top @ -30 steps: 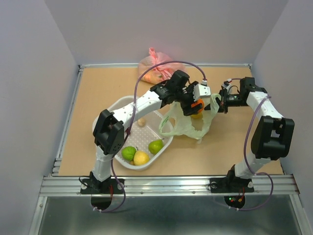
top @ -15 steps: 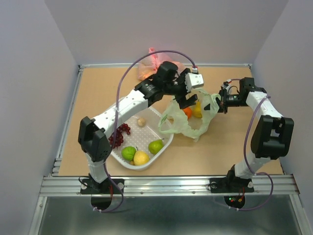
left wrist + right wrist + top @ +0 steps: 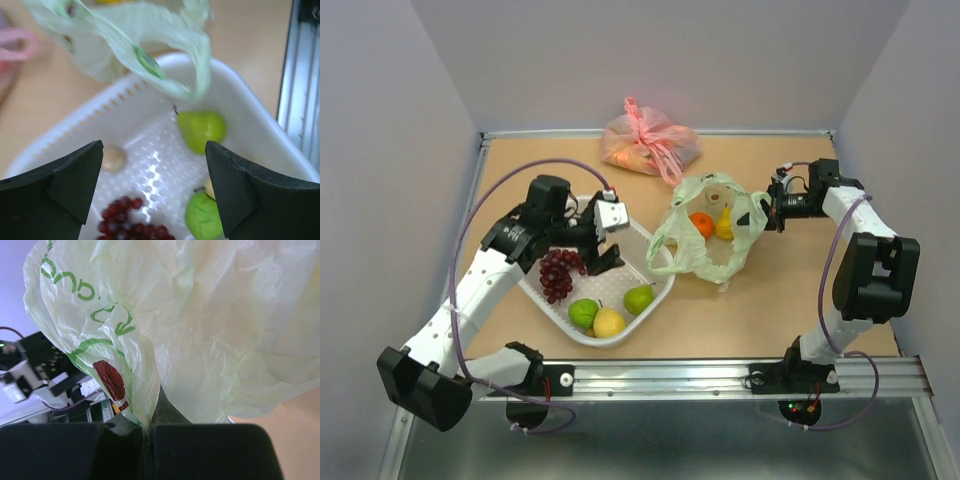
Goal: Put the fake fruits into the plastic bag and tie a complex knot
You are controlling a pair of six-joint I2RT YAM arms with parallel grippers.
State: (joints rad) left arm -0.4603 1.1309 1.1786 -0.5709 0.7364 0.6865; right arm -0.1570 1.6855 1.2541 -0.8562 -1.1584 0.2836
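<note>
**Item 1: plastic bag** [image 3: 695, 262]. Pale green and crinkly, on the table [image 3: 520, 170] just right of the basket [image 3: 657, 290], mouth open upward.
- Contents seen: orange [image 3: 701, 224] and a yellow fruit [image 3: 724, 225], side by side. Nothing else visible inside.
- Handles loose; one loop drapes over the basket's rim on the bag side. No knot.

**Item 2: my right gripper** [image 3: 145, 427]. Fingers pressed together, pinching the bag's plastic at its right-hand rim. This props the mouth open.

**Item 3: fruits not yet bagged, all in the basket.**
- Grape bunch [image 3: 558, 272], dark red, at the left end.
- Green fruits [image 3: 584, 312], qty 2, near side.
- Lemon-like fruit [image 3: 609, 321], between the greens.
- Small beige piece [image 3: 114, 158], far side. Can't tell what it is.

**Item 4: my left gripper** [image 3: 154, 147]. Spread wide and empty, hovering over the basket's far side, just beside the grapes.

**Item 5: misc.** Pink bag [image 3: 650, 145], tied, at the far edge, well apart from the work. Not part of the job.

**Status (my est.):**
- Filling under way, less than half done: 2 in, at least 4 out.
- Left to do: bag the remaining fruit, then gather both handles and tie the knot, which isn't started.
- Prob. next pick is the grapes, being the closest.
</note>
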